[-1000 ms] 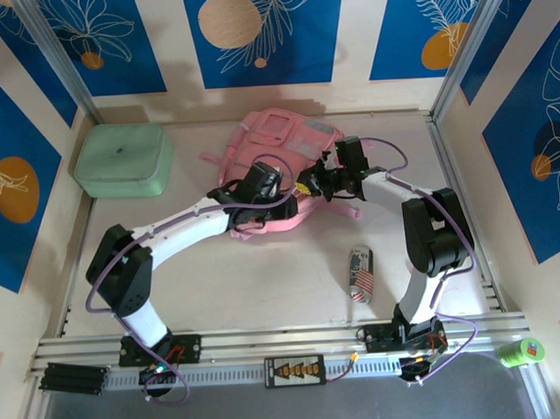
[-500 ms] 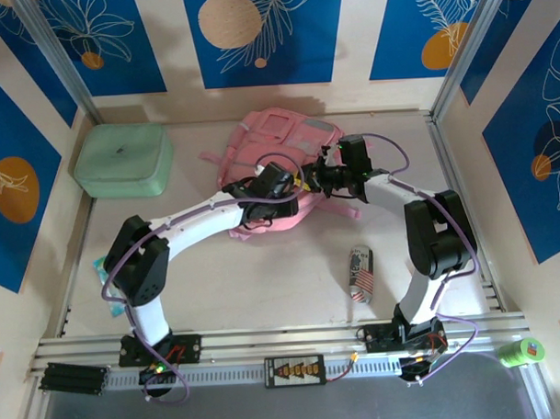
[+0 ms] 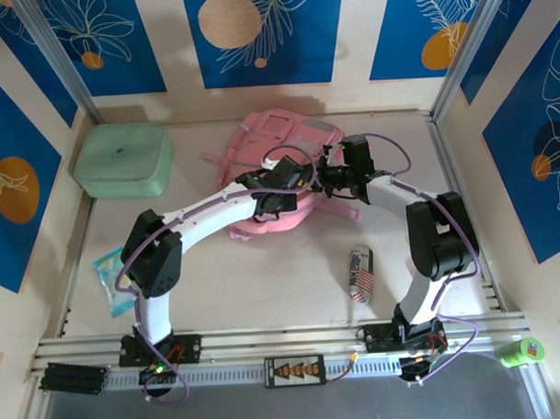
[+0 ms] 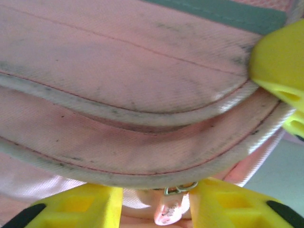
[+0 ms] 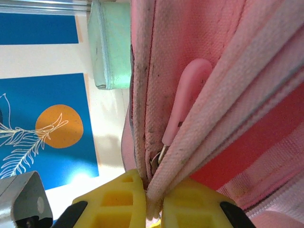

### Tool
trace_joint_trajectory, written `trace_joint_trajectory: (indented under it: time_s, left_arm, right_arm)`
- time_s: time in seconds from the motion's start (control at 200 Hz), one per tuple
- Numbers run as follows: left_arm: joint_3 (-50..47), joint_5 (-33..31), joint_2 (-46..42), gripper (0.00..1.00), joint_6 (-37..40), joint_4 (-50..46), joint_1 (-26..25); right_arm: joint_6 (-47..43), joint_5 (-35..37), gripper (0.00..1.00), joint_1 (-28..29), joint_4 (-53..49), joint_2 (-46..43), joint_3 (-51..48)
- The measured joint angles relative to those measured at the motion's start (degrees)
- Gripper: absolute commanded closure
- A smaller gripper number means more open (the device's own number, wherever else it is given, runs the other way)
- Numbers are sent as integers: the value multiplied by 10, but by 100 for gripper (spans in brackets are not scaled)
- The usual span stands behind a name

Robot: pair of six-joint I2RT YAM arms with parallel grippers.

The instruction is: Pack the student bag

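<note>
The student bag (image 3: pixel 279 136), a soft pink backpack, lies at the back middle of the table. My left gripper (image 3: pixel 302 183) reaches over its front edge beside my right gripper (image 3: pixel 323 179). In the left wrist view the yellow fingers of the left gripper (image 4: pixel 157 204) stand apart either side of a small pink zip pull (image 4: pixel 169 212) under the bag's piped seam, not clamped on it. In the right wrist view, my right gripper (image 5: pixel 153 199) is shut on a piped edge of the bag (image 5: pixel 199 42), just below another pink zip pull (image 5: pixel 190 90).
A mint green case (image 3: pixel 124 160) stands at the back left. A printed can (image 3: pixel 360 274) lies on its side at front right. A teal packet (image 3: pixel 109 271) lies near the left arm's base. A green tape roll (image 3: pixel 521 351) sits beyond the front rail.
My left arm has stretched rightward across the bag toward the right gripper, uncovering the teal packet. Its jaws have narrowed. The right gripper has kept its hold.
</note>
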Motion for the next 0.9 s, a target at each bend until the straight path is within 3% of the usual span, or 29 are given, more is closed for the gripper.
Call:
trace_joint_trajectory:
  time_s: [0.21,0.575,0.76,0.9]
  left_arm:
    - [-5,-9,-6,79,0,4,-2]
    - [-29,16,-24,91,16,28,-2]
    - [-65,36,-51,92,16,43,10]
    - [-128,79,-86,90,15,73,48]
  right_arm:
    - [0,-2,90,-2,0,0,0]
    - [0,-6,91,-9,-7,0,0]
    - [0,0,92,-13,-21,-7,-1]
    - [0,16,92,-16,-35,-21,-5]
